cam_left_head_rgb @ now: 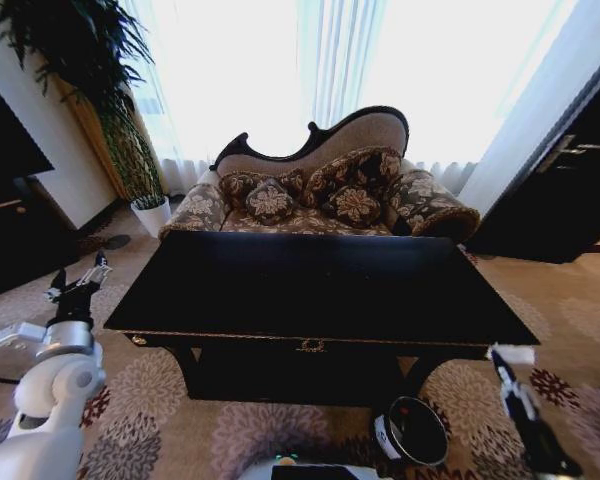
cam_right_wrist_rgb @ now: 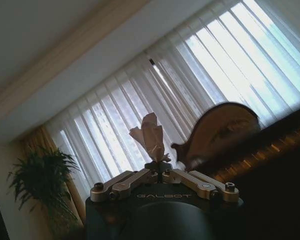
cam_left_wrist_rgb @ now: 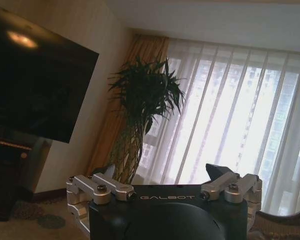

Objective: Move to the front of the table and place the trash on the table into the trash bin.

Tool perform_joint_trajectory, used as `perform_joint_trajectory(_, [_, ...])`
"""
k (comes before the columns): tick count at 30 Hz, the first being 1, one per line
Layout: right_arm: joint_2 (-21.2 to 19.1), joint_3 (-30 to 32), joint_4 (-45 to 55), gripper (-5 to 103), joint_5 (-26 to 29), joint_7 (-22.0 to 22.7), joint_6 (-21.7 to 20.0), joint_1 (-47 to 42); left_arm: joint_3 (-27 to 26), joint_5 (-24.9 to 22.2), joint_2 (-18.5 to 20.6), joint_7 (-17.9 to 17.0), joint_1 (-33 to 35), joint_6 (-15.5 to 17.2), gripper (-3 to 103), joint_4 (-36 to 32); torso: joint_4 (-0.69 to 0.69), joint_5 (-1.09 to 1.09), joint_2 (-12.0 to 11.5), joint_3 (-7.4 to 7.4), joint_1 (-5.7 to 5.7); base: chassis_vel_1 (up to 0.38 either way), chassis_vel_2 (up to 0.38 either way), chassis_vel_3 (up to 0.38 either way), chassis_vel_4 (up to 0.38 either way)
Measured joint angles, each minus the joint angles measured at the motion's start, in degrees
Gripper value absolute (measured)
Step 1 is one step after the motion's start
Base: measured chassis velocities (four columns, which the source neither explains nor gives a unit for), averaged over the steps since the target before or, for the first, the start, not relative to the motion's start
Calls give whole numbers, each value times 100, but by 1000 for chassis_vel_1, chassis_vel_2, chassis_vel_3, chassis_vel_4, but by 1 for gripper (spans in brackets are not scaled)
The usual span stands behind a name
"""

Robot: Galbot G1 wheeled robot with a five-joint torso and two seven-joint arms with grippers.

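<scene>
A crumpled white paper bit (cam_right_wrist_rgb: 150,136) is pinched in the right tool (cam_right_wrist_rgb: 157,167), whose fingers are pressed together on its lower end, so that the paper stands up between them in the right wrist view. In the head view the right tool (cam_left_head_rgb: 508,362) is seen low at the robot's right, off the front right corner of the worktop (cam_left_head_rgb: 320,285), with a pale patch at its tip that is probably the same paper, though this cannot be made out for certain.

The step in hand is judged to be the drop into the trash bin (cam_left_head_rgb: 412,430), which stands on the carpet just in front of the worktop, to the left of the right tool and lower than it. The paper should be carried over the open mouth of the bin, and the fingers parted only once the tip is well inside the rim, since a light scrap may drift wide or cling to one finger.

The left tool (cam_left_wrist_rgb: 162,182) is held spread and empty, raised at the robot's left, off the worktop's left end (cam_left_head_rgb: 80,290). No further trash is made out on the glossy black top.
</scene>
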Motion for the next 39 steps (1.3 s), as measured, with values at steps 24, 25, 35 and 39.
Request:
perform_joint_trajectory(24, [-836,-1504,-3553,0,-4339,1579,1246,1965,-964,-281,-55,-112,387,223,100,-649,1,-1,-1,1,0,0,0,0,0])
perform_joint_trajectory(25, [-860,-1550,-3649,0,-4600,1730,1202,2089,-982,-266,-94,-113,409,223,100,-699,1,0,-1,1,0,0,0,0,0])
perform_joint_trajectory(35, [-980,-2270,-4874,0,-6942,3647,908,3204,-1196,-37,-364,-136,535,234,100,-1031,1,2,-1,1,0,0,0,0,0])
perform_joint_trajectory(39, [-1145,-2580,-5368,0,-6958,4258,561,3420,-1287,-17,-424,-143,603,242,100,-1090,1,1,-1,1,1,0,0,0,0])
